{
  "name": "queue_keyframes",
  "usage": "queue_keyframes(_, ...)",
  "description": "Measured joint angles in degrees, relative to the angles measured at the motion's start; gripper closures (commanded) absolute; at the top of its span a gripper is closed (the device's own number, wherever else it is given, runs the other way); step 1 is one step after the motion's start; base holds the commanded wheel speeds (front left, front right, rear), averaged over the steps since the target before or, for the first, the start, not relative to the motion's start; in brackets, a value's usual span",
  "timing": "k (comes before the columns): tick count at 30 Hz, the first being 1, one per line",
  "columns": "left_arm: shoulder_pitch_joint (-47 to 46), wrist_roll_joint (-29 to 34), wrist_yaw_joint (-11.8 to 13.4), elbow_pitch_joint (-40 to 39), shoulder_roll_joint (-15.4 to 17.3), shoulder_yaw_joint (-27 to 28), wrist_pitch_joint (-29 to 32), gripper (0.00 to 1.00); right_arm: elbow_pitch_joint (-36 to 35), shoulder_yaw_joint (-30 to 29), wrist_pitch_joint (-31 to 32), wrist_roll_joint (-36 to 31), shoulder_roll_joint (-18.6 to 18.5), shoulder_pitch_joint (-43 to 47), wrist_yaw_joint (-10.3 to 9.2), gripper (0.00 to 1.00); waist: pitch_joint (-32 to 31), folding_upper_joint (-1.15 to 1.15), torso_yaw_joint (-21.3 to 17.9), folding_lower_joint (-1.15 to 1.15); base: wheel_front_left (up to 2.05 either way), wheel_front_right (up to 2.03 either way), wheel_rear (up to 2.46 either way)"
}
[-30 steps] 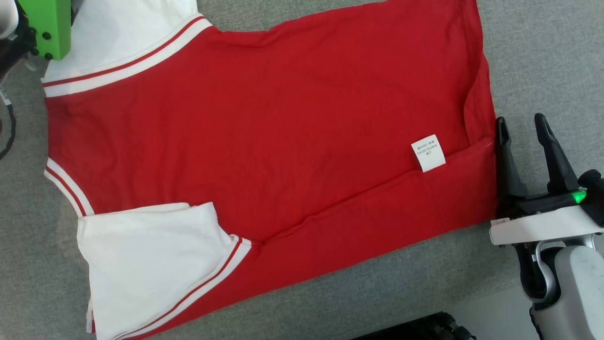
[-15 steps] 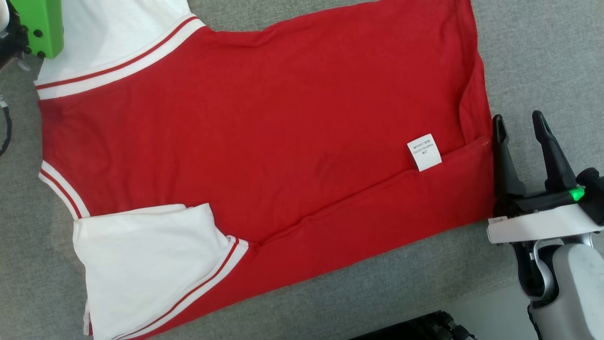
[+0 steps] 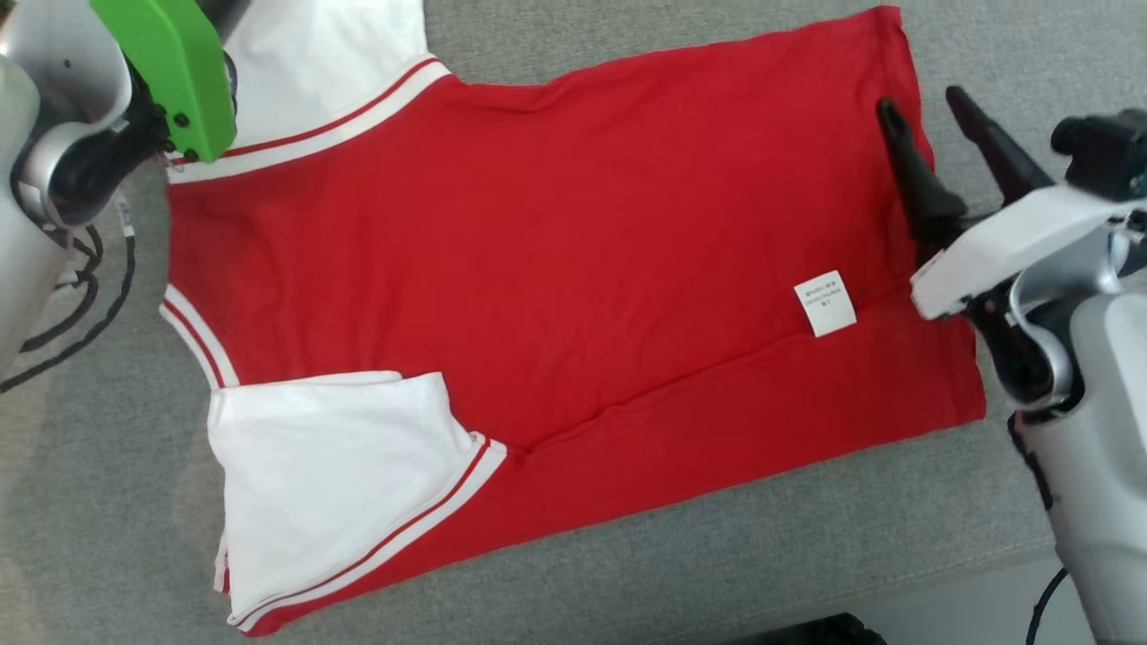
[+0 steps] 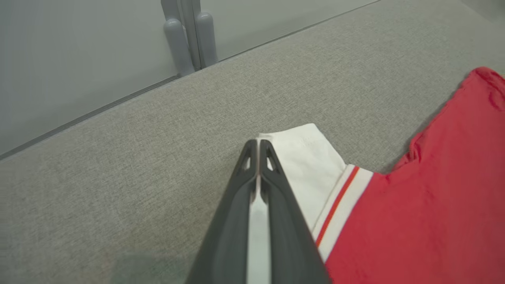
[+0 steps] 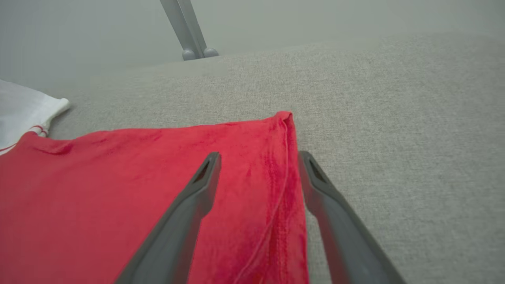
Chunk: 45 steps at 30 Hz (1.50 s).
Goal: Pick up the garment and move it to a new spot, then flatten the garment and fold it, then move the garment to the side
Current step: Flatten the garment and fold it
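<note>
Now, garment [image 3: 538, 251] lies flat on grey fabric tabletop [image 3: 717, 555]. L gripper [image 4: 258, 144] fingers pinch its white sleeve [image 4: 307, 157]. R gripper [image 5: 258, 154] fingers are wide, astride red hem corner [image 5: 282, 122]. Prob. best: close R on both layers, then lift both ends level.

The red jersey shirt with white sleeves [image 3: 556, 251] is being borne flat on the grey fabric-covered worktop [image 3: 717, 555]. The far sleeve [image 4: 307, 157], at the left, is being pinched at its edge by the left hand [image 4: 258, 144]. The far right hem is being straddled by the parted fingers of the right hand [image 3: 921, 100]. A small white tag [image 3: 825, 303] is being carried near the right edge, and the near left corner is being overlapped by the folded-in near sleeve [image 3: 332, 466].
</note>
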Motion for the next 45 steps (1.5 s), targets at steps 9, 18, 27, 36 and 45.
queue_keyframes(9,1.2,-1.3,0.0,-7.1,0.4,-2.3,-3.3,1.00,11.9,-4.0,16.7,-2.2,-0.8,-11.1,-0.03,0.00,-2.6,0.00,5.3,0.00,0.00,0.00,0.00)
queue_keyframes(18,1.6,-1.7,0.0,-9.3,0.4,-3.7,-4.5,1.00,19.8,-5.9,22.0,-5.3,-0.4,-16.6,-0.03,0.00,-4.0,0.00,8.7,0.00,0.00,0.00,0.00)
queue_keyframes(27,1.9,-2.2,0.0,-9.1,0.4,-4.7,-5.5,1.00,23.3,-8.7,22.5,-8.9,-0.6,-17.6,-0.03,0.75,-4.5,0.00,10.0,0.00,0.00,0.00,0.00)
queue_keyframes(36,1.8,-1.6,0.0,-8.1,0.4,-5.7,-8.8,1.00,24.0,-9.8,19.8,-9.1,-0.3,-18.9,-0.03,1.00,-4.9,0.00,10.4,0.00,0.00,0.00,0.00)
queue_keyframes(45,-2.1,1.2,0.0,-5.1,0.0,-5.5,-23.0,1.00,23.3,-10.6,16.6,-3.0,-2.9,-21.7,-0.03,1.00,-4.9,0.00,11.1,0.00,0.00,0.00,0.00)
